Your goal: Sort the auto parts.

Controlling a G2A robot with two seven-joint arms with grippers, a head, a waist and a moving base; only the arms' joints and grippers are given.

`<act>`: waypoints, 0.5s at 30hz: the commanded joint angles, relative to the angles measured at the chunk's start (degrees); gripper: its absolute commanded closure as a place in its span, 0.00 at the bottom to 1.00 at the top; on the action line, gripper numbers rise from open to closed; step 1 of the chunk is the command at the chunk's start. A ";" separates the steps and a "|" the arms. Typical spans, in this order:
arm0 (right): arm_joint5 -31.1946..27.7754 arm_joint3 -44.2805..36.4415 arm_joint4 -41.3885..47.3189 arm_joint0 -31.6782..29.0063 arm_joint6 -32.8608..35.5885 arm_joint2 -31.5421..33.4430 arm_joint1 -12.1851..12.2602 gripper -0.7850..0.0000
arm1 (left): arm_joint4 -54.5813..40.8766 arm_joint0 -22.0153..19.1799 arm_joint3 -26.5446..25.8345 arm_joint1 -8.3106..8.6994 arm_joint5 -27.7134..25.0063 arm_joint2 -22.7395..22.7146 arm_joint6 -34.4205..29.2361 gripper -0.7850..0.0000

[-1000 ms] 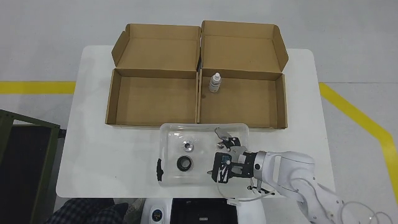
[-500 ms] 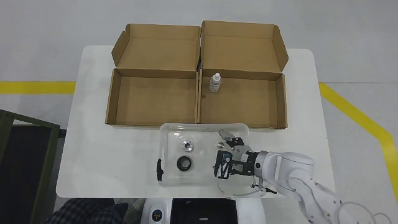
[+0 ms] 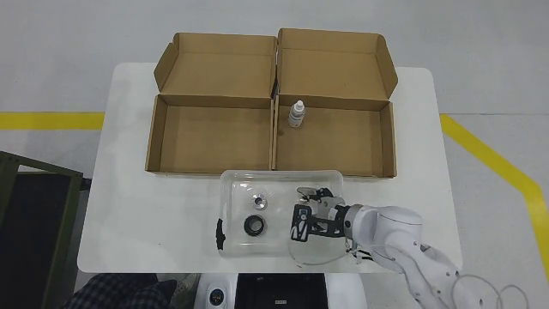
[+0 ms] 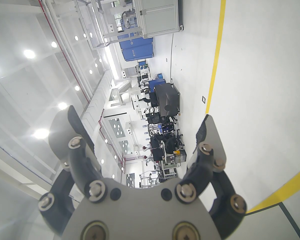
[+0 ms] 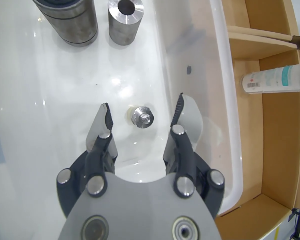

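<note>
**Asker:** Hex fitting (image 5: 141, 119): where is it sitting?

**Me:** On the floor of the tray (image 5: 220, 38), near the tray's side wall. It is well apart from the dark sleeve (image 5: 62, 8) and the steel bushing (image 5: 125, 13) at the tray's far end. My right claw (image 5: 143, 101) is about half open, closing, and holds nothing, with one finger on either side of the fitting and neither touching it.

**Asker:** What could spoil it?

**Me:** It's small, low and shiny. If I close too high I'd pinch only the stud, and it could squirt away across the tray. The finger nearer the tray wall has little room. If it catches there, I judge the tray would shift.

**Asker:** Which way does it point?

**Me:** Stud up, off the tray floor, nearly end-on to my wrist. I think its long axis stands upright, crossing my closing line.
</note>
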 commanded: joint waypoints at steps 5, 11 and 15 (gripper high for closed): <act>-0.10 1.26 -0.19 0.90 1.26 -1.36 -0.31 0.55 | 0.00 0.00 0.00 0.00 0.00 0.00 0.00 0.00; 0.38 1.62 -0.71 1.53 2.03 -1.94 -0.52 0.88 | 0.00 0.00 0.00 0.00 0.00 0.00 0.00 0.00; 0.42 1.17 -1.03 1.61 1.88 -2.10 -0.57 1.00 | 0.00 0.00 0.00 0.00 0.00 0.00 0.00 0.00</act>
